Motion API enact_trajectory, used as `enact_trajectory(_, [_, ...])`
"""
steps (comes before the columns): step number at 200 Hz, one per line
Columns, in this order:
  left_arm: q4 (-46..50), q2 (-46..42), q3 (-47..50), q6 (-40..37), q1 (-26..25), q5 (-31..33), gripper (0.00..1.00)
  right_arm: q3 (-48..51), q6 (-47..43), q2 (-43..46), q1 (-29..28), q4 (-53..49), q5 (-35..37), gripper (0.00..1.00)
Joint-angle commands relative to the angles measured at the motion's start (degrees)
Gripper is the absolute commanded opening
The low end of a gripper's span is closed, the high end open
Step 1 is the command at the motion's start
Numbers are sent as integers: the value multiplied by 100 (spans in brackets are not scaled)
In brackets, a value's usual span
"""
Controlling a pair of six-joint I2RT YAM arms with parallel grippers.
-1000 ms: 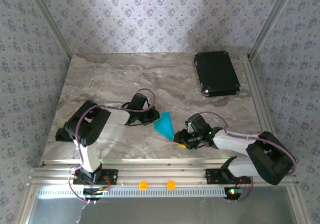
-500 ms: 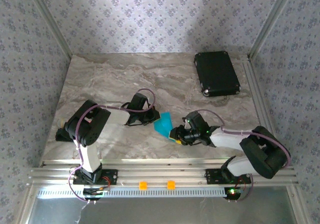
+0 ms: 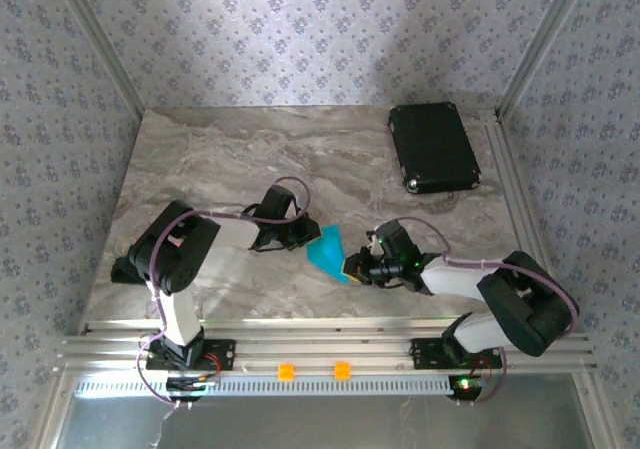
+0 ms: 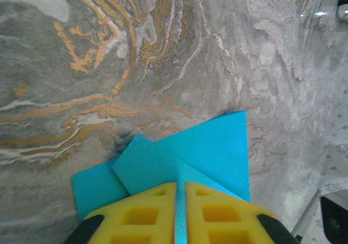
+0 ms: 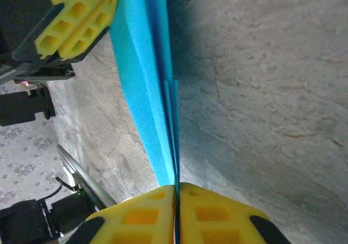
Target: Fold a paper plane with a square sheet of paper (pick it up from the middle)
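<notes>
Near the front middle of the grey marble-patterned table (image 3: 220, 159), between the two arms: gripping the cyan paper plane (image 3: 328, 253) from both ends. Pinched at the wider, far-left end by the left gripper (image 3: 306, 237), and at the narrow, near-right tip by the right gripper (image 3: 349, 267). Seen from above as a pointed wedge, broad toward the left arm and tapering toward the right one. Cannot tell from there whether resting on the tabletop or lifted just clear of it. Well apart from the black rectangular case (image 3: 433, 149) lying at the far right corner of the table.

From the left wrist: clamped down to a hair-thin slit at the left gripper (image 4: 180, 187), on a raised crease of the paper plane (image 4: 209, 146), with yellow fingers (image 4: 147, 217) on either side and a blue edge filling the slit. Spread beyond the fingertips into flat folded layers over the marble, one flap overlapping another, with a squarish corner pointing away to the upper right.

From the right wrist: pressed together at the right gripper (image 5: 176, 188) on the thin stacked edges of the paper plane (image 5: 138, 75), with pads (image 5: 136, 217) touching the paper on both sides. Standing on edge here, running away from the fingertips as a tall blue wall with several layers showing along its rim. Reaching up to the left gripper (image 5: 106, 10) at the upper left, and caught there too between yellow fingers.
</notes>
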State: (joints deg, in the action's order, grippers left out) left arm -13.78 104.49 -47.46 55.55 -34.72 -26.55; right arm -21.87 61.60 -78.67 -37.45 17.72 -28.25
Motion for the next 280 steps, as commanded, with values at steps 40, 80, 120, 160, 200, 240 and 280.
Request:
enact_trajectory(40, [1257,-1502,-405,-466,196,200,37,-386,-1358,1413,13,-1867,978,4])
enact_trajectory(80, [1638,-2433,75,-619,234,809,44,-1560,-2867,1609,-815,-4096,3455,4])
enact_trajectory(120, [1677,-3125,691,-322,606,1105,47,-3303,-2839,264,-1766,-6646,6528,2])
enact_trajectory(160, [2042,-3626,929,-291,1012,1287,52,-3380,-2748,-41,-2019,-6708,7218,3])
enact_trajectory(200, [2140,-3936,1161,-195,1196,1373,55,-3570,-3014,-759,-2248,-6708,7321,2])
enact_trajectory(240, [2292,-4084,1217,-157,1299,1465,57,-3979,-2873,-1805,-2549,-6954,7278,3])
enact_trajectory(280, [2405,-4112,1169,-211,1371,1506,59,-3785,-3474,-1778,-2682,-5692,5747,15])
